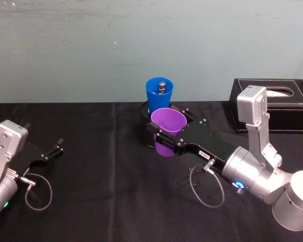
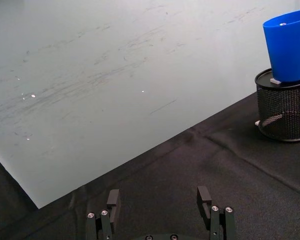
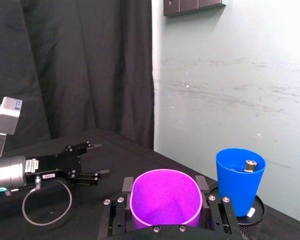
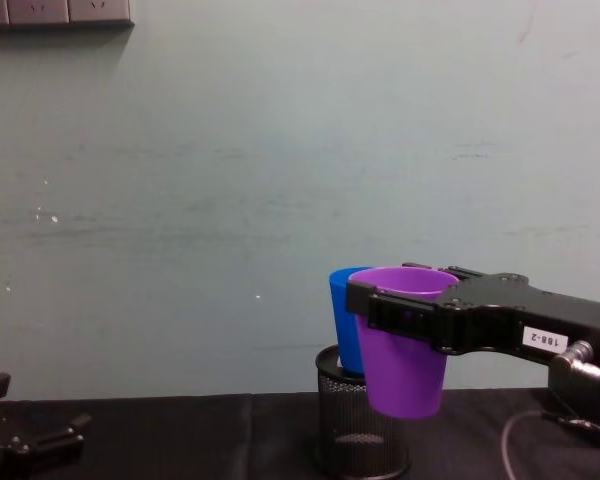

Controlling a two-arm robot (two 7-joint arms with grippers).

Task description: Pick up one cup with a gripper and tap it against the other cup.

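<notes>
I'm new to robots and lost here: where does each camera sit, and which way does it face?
Head: high, looking down at the black-clothed table; right gripper shut on the purple plastic tapered cup, left gripper open, idle.
Chest: lower, looking level at the wall; right gripper enters from the right.
Left wrist: behind the left gripper, looking past its fingers.
Right wrist: behind the right gripper, looking over the held cup; left gripper beyond.
All share the bright blue plastic cup on the black mesh pen holder.

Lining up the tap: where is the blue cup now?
In the head view the blue cup stands on the mesh pen holder at the far middle of the table, just behind the purple cup held in the right gripper.
</notes>
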